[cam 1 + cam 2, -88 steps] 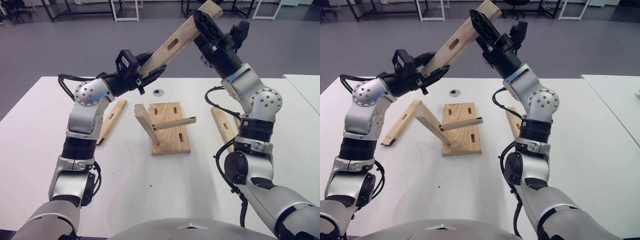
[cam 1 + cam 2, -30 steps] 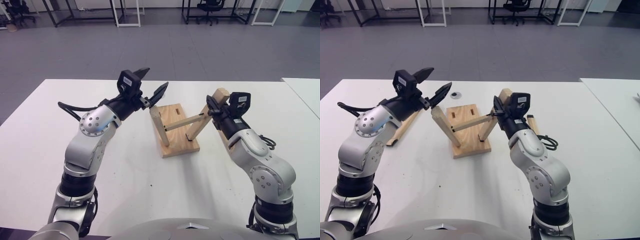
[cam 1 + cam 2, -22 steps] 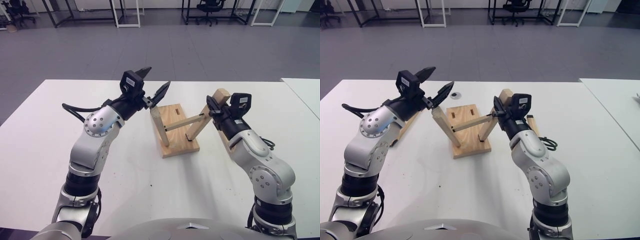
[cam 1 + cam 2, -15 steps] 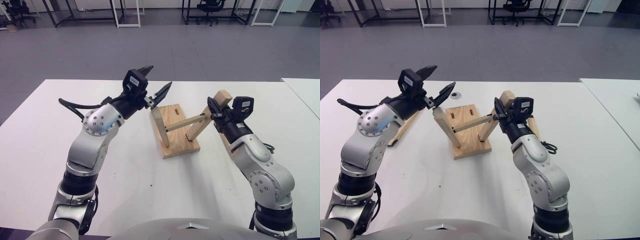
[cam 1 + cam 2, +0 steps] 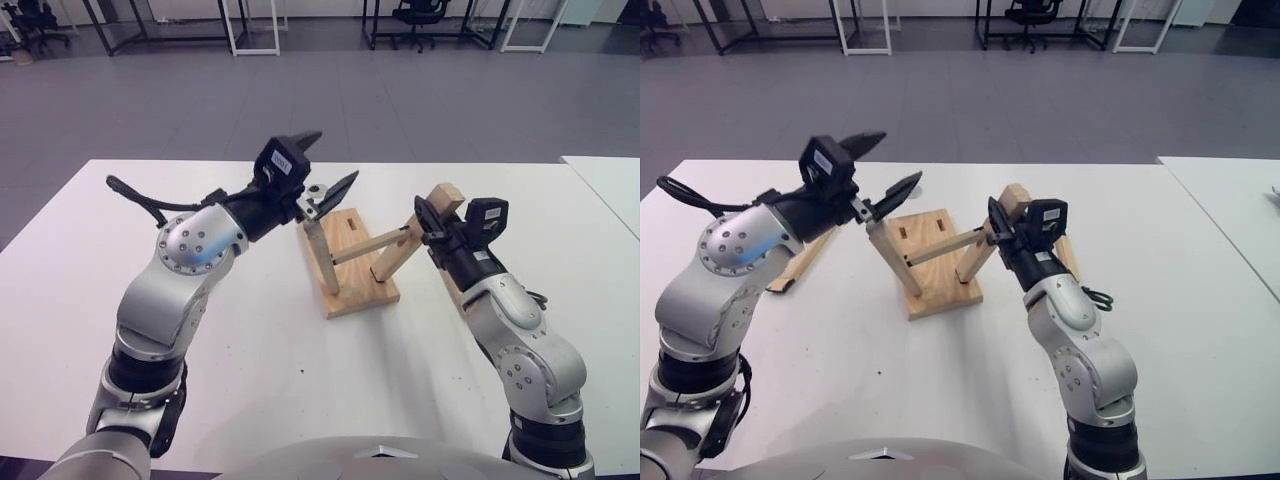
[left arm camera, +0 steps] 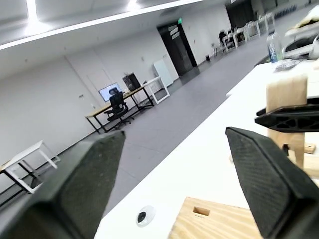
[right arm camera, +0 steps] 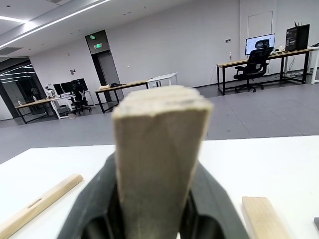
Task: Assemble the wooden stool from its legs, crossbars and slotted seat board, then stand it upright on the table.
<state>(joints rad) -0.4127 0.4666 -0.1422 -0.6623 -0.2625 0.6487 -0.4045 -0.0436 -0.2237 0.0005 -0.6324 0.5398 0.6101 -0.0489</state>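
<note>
The slotted seat board (image 5: 362, 287) lies flat on the white table (image 5: 250, 370). One leg (image 5: 322, 258) leans up from it, and a crossbar (image 5: 368, 247) joins that leg to a second leg (image 5: 400, 250). My right gripper (image 5: 432, 216) is shut on the upper part of the second leg, whose end face (image 7: 158, 129) fills the right wrist view between the black fingers (image 7: 97, 206). My left gripper (image 5: 337, 156) hangs open just above and behind the top of the first leg, with nothing between its fingers (image 6: 271, 179).
A loose leg (image 5: 800, 260) lies on the table behind my left arm. Another wooden piece (image 5: 1071, 252) lies behind my right gripper. A small round grommet (image 6: 143, 216) sits in the tabletop past the seat board. Chairs and desks stand far off on the grey floor.
The leg that both grippers held in the air 2.9 s ago now stands at the seat board. My left gripper has let go and, over the last second, edged right over the first leg.
</note>
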